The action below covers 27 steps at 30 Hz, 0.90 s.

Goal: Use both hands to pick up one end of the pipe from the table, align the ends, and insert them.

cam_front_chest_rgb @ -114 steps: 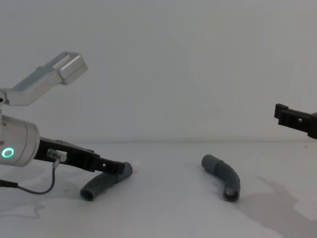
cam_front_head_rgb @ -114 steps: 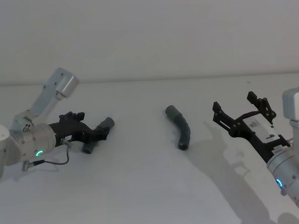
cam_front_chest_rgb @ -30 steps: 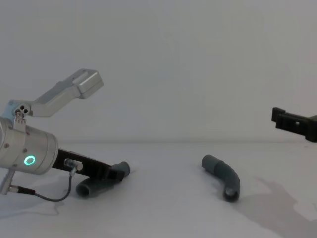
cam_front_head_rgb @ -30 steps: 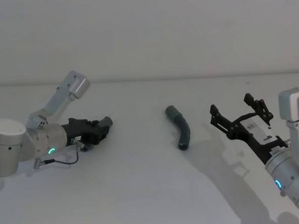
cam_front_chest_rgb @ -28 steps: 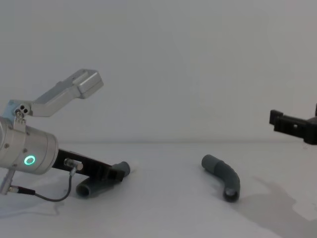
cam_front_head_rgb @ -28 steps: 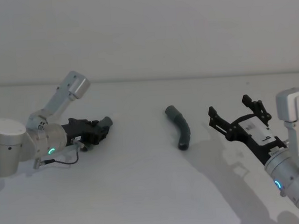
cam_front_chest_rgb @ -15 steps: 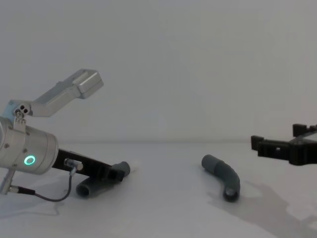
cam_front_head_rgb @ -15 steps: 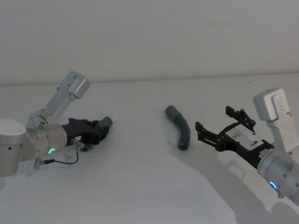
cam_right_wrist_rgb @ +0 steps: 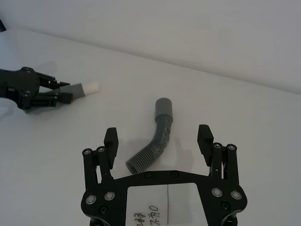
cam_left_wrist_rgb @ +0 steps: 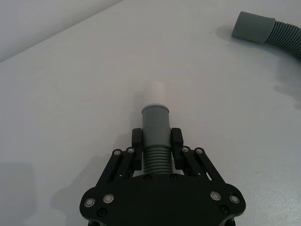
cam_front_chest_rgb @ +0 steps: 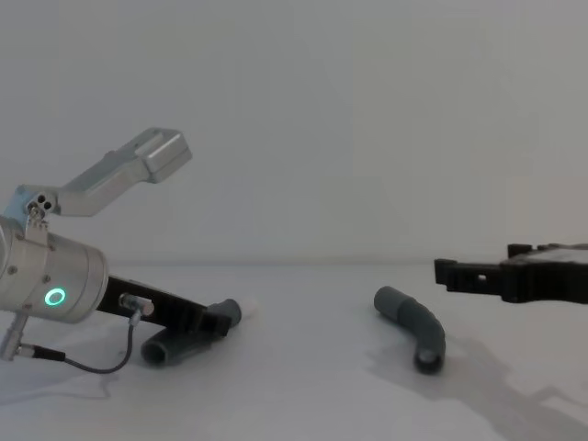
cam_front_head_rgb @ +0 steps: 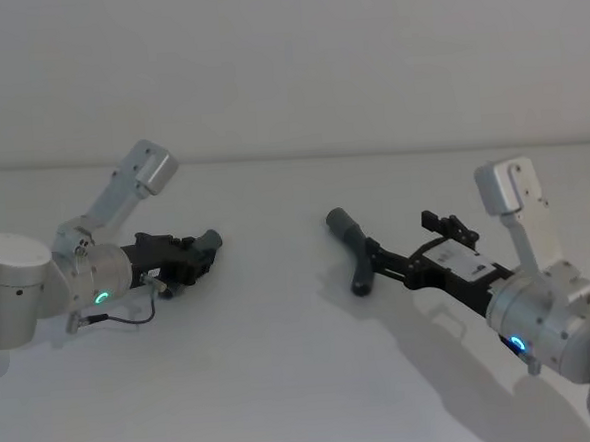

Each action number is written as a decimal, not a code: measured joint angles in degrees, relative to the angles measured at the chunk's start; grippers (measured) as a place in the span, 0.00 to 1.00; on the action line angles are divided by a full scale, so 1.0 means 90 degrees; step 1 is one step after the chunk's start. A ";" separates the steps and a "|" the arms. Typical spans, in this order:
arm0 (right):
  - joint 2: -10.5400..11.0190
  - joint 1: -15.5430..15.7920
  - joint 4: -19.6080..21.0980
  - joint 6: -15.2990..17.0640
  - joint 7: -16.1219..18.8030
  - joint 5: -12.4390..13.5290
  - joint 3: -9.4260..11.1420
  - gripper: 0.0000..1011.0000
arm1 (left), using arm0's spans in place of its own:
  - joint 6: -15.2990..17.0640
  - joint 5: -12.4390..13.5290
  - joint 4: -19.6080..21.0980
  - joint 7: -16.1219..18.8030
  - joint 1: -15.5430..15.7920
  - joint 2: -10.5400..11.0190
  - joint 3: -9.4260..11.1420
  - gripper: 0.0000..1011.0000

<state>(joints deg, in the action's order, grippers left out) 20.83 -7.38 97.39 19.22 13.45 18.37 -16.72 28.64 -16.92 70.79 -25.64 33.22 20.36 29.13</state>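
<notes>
While left gripper [cam_left_wrist_rgb: 156, 141] clamps first pipe [cam_left_wrist_rgb: 154, 117], right gripper [cam_right_wrist_rgb: 159, 135] gapes near second pipe [cam_right_wrist_rgb: 164, 113].

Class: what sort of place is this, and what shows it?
Probably a robotics test bench: a white table, the left pincer gripping a white-tipped hose piece, the right pincer open near a grey hose piece.

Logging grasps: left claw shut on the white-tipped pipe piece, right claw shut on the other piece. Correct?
No. The left claw is shut on the white-tipped pipe piece, but the right claw is open, its fingers wide of the other piece; see the right wrist view.
</notes>
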 joint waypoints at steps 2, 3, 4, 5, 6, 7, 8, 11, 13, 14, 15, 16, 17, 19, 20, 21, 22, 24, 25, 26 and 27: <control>-0.0060 -0.0102 -0.0070 0.0084 0.0016 0.0038 -0.0027 0.99 | 0.0000 0.0000 0.0000 0.0000 0.0000 0.0000 0.0001 0.35; -0.0077 -0.0131 -0.0091 0.0114 0.0019 0.0049 -0.0037 0.99 | 0.0000 0.0000 0.0000 0.0000 0.0000 0.0000 0.0000 0.35; -0.0110 -0.0190 -0.0134 0.0157 0.0024 0.0061 -0.0058 0.99 | 0.0000 0.0000 0.0000 0.0000 0.0000 0.0000 0.0000 0.35; -0.0128 -0.0227 -0.0160 0.0179 0.0026 0.0065 -0.0075 0.99 | 0.0000 0.0000 0.0000 0.0000 0.0000 0.0000 0.0000 0.35; -0.0152 -0.0277 -0.0201 0.0218 0.0030 0.0071 -0.0097 0.99 | 0.0000 0.0000 0.0000 0.0000 0.0000 0.0000 0.0000 0.35; -0.0152 -0.0277 -0.0201 0.0218 0.0030 0.0071 -0.0097 0.99 | -0.0001 0.0000 0.0000 0.0000 0.0000 0.0000 0.0000 0.35; -0.0193 -0.0363 -0.0283 0.0281 0.0042 0.0072 -0.0141 0.99 | -0.0001 0.0000 0.0000 0.0000 0.0000 0.0000 0.0000 0.35; -0.0227 -0.0455 -0.0362 0.0338 0.0063 0.0070 -0.0188 0.99 | -0.0001 0.0000 0.0000 0.0000 0.0000 0.0000 0.0000 0.35; -0.0250 -0.0533 -0.0435 0.0394 0.0077 0.0054 -0.0241 0.99 | 0.0000 0.0000 0.0000 0.0000 0.0000 0.0000 0.0000 0.35; -0.0259 -0.0567 -0.0473 0.0412 0.0081 0.0045 -0.0266 0.99 | -0.0001 0.0000 0.0000 0.0000 0.0000 0.0000 0.0000 0.35; -0.0270 -0.0620 -0.0532 0.0447 0.0089 0.0020 -0.0302 0.99 | -0.0001 0.0000 0.0000 0.0000 0.0000 0.0000 0.0000 0.35; -0.0270 -0.0620 -0.0532 0.0447 0.0089 0.0020 -0.0302 0.99 | 0.0000 0.0000 0.0000 0.0000 0.0000 0.0000 0.0000 0.35; -0.0277 -0.0676 -0.0592 0.0484 0.0104 -0.0014 -0.0341 0.99 | -0.0001 0.0000 0.0000 0.0000 0.0000 0.0000 0.0000 0.35; -0.0290 -0.0765 -0.0688 0.0521 0.0125 -0.0077 -0.0406 0.99 | -0.0001 0.0000 0.0000 0.0000 0.0000 0.0000 0.0000 0.35; -0.0291 -0.0792 -0.0718 0.0531 0.0129 -0.0097 -0.0424 0.99 | 0.0000 0.0000 0.0001 0.0000 0.0000 0.0000 0.0000 0.35; -0.0294 -0.0831 -0.0765 0.0539 0.0134 -0.0115 -0.0452 0.99 | -0.0001 0.0000 0.0000 0.0000 0.0000 0.0000 0.0000 0.35; -0.0302 -0.0885 -0.0833 0.0556 0.0153 -0.0157 -0.0495 0.99 | -0.0001 0.0000 0.0000 0.0000 0.0000 0.0000 0.0000 0.35; -0.0308 -0.0932 -0.0894 0.0574 0.0173 -0.0192 -0.0530 0.99 | -0.0001 0.0000 0.0001 0.0000 0.0000 0.0000 0.0000 0.35; -0.0313 -0.0966 -0.0928 0.0580 0.0179 -0.0204 -0.0546 0.99 | -0.0001 0.0000 0.0000 0.0000 0.0000 0.0000 0.0000 0.35; -0.0317 -0.0982 -0.0960 0.0586 0.0186 -0.0219 -0.0560 0.99 | -0.0001 0.0000 0.0000 0.0000 0.0000 0.0000 0.0000 0.35; -0.0330 -0.1039 -0.1041 0.0603 0.0205 -0.0245 -0.0590 0.99 | 0.0000 0.0000 0.0000 0.0000 0.0000 0.0000 0.0000 0.35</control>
<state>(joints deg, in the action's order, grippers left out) 17.86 -16.73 88.02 24.65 15.30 16.17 -22.03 28.64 -16.91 70.79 -25.64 33.22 20.36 29.13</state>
